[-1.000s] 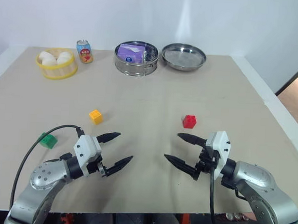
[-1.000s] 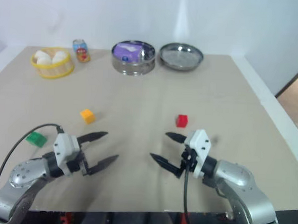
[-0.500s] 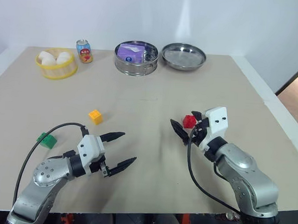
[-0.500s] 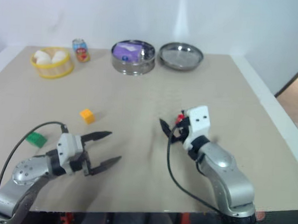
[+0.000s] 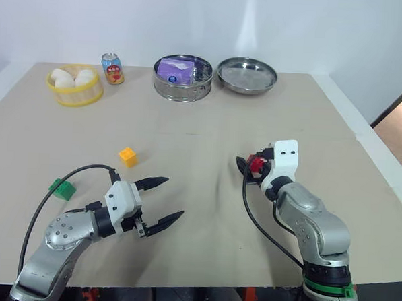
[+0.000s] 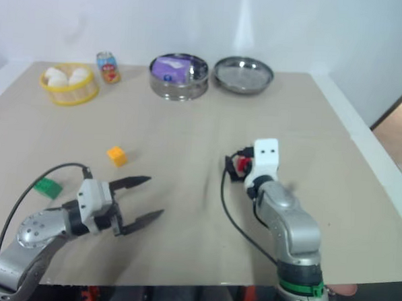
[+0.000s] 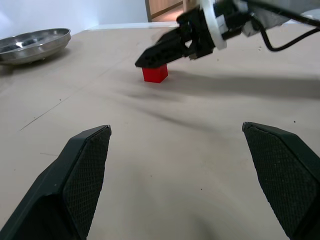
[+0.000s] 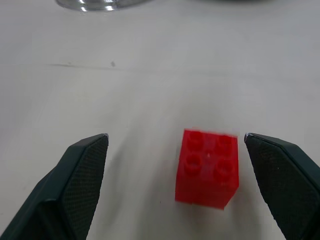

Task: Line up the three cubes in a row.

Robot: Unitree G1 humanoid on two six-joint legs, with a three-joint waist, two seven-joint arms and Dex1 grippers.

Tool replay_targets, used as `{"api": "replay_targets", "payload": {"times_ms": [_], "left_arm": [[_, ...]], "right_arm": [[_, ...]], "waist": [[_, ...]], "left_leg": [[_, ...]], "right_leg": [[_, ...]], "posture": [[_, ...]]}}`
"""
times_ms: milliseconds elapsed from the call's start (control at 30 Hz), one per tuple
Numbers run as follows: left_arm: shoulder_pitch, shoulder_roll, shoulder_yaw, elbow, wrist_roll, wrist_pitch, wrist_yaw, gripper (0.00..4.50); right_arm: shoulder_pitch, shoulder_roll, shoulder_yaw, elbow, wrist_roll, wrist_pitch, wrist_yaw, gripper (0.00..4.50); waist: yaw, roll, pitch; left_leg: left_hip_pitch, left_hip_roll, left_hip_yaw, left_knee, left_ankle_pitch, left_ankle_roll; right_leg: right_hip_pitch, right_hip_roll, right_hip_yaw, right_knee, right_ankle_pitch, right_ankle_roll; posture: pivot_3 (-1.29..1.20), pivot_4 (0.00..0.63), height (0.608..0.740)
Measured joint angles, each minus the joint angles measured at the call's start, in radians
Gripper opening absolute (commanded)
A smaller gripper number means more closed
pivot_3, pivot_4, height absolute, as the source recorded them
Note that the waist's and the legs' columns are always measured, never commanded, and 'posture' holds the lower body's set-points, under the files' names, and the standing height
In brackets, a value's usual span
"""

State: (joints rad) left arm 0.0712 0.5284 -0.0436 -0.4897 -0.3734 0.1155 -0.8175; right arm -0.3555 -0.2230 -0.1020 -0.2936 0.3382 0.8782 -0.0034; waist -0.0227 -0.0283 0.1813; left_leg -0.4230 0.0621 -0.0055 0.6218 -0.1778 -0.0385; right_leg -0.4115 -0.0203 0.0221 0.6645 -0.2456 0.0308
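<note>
Two grippers, both wide open, holding nothing. Right gripper (image 8: 175,145) straddles red cube (image 8: 207,167), no contact. Left gripper (image 5: 163,201) near yellow-orange cube (image 5: 128,156), green cube (image 5: 63,188) on beige table (image 5: 202,130).

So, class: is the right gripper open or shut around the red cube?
Open. The right gripper has its fingers spread wide either side of the red cube, with table showing between them.

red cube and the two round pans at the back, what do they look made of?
Red cube: looks like moulded plastic, uniform colour, smooth slightly glossy faces, four round studs on top.
Deep pan and shallow pan: apparently polished metal, probably steel, silvery with bright reflections on wall and rim.
</note>
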Motion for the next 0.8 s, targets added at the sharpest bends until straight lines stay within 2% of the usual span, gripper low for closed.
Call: {"api": "replay_targets", "payload": {"times_ms": [67,200,233,367,400,467,800], "left_arm": [[0.000,0.000,-0.001,0.000,0.001,0.000,0.000,4.37],[0.000,0.000,-0.001,0.000,0.002,-0.001,0.000,4.50],[0.000,0.000,-0.001,0.000,0.002,-0.001,0.001,4.50],[0.002,0.000,-0.001,0.000,0.005,-0.001,0.002,4.50],[0.004,0.000,-0.001,0.000,0.007,-0.002,0.002,4.50],[0.005,0.000,-0.001,0.000,0.014,-0.004,0.003,4.50],[0.004,0.000,-0.008,0.000,0.020,-0.008,0.003,4.50]], "right_arm": [[-0.013,0.012,-0.019,0.028,-0.001,0.000,-0.003,4.50],[-0.016,0.020,-0.022,0.051,-0.006,-0.003,-0.003,3.74],[-0.016,0.024,-0.023,0.057,-0.008,-0.004,-0.003,3.20],[-0.014,0.026,-0.022,0.064,-0.022,-0.021,-0.001,2.02],[-0.013,0.024,-0.021,0.064,-0.029,-0.027,-0.001,1.56],[-0.007,0.021,-0.015,0.064,-0.049,-0.040,-0.001,1.27],[0.011,-0.005,0.016,0.064,-0.108,-0.085,0.026,1.27]], "waist": [[0.000,0.000,0.000],[-0.001,0.000,0.000],[-0.001,0.000,0.000],[-0.001,0.000,0.000],[-0.001,0.000,0.000],[-0.001,0.000,0.000],[-0.001,0.000,0.000]], "left_leg": [[0.000,0.000,0.000,0.000,0.000,0.000],[0.000,0.000,0.000,0.000,0.000,0.000],[0.000,0.000,0.001,-0.001,0.000,0.000],[0.000,0.000,0.001,-0.001,0.000,0.000],[0.000,0.000,0.001,-0.001,0.000,0.000],[0.000,0.000,0.001,-0.001,0.000,0.000],[0.000,0.000,0.001,-0.002,0.000,0.000]], "right_leg": [[0.000,0.000,0.000,0.000,0.000,0.000],[0.000,0.000,0.000,0.000,0.000,0.000],[-0.001,0.000,0.000,0.000,0.000,0.000],[-0.001,0.000,0.001,0.000,0.000,0.000],[-0.001,0.000,0.001,0.000,0.000,0.000],[-0.001,0.000,0.001,0.000,0.000,0.000],[-0.002,0.000,0.002,0.000,0.000,0.000]], "posture": [[0.00,0.150,0.740],[0.00,0.150,0.740],[0.00,0.150,0.740],[0.00,0.150,0.740],[0.00,0.150,0.740],[0.00,0.150,0.740],[0.00,0.150,0.740]]}}
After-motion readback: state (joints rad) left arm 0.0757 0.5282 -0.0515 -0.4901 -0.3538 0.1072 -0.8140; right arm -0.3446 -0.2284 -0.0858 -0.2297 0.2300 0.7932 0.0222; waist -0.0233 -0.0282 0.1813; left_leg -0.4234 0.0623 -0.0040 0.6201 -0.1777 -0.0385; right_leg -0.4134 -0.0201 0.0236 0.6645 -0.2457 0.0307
